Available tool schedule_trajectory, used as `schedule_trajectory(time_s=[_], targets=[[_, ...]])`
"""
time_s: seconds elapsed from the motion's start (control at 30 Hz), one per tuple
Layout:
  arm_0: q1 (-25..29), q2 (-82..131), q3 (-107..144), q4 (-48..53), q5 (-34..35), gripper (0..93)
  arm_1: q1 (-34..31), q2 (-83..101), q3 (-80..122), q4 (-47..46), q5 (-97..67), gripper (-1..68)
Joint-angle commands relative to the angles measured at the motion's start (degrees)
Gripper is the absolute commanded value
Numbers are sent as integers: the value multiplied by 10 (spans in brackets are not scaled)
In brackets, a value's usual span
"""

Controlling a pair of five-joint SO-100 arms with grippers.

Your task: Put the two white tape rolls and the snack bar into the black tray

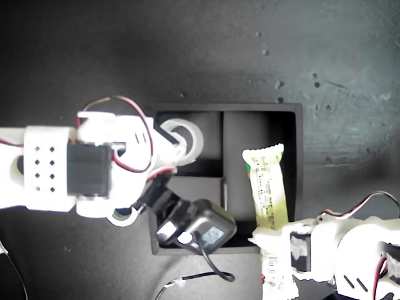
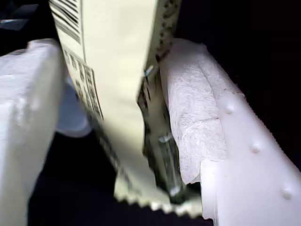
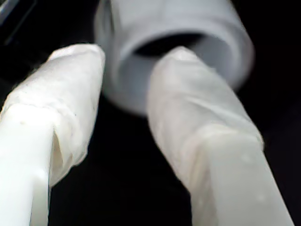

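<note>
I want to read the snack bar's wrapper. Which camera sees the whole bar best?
The exterior view: the snack bar shows nearly end to end, slanting over the black tray. The first wrist view shows only a close, blurry stretch of it. The second wrist view shows none of it.

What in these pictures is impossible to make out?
1. A second tape roll: none is clearly seen in the exterior view, where my second arm and a black box cover part of the black tray.
2. The snack bar's lower end: exterior view, hidden by my first hand.
3. Whether my second hand pinches the white tape roll: second wrist view too blurred.
</note>
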Motion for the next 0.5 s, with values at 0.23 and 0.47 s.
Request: schedule_trajectory(time_s=[0.23,0.47], targets=[[7,47,-110,133,-25,148,58,6,-182,240,-30,322],[18,159,-60,207,-105,105,157,183,-142,245,20,316]])
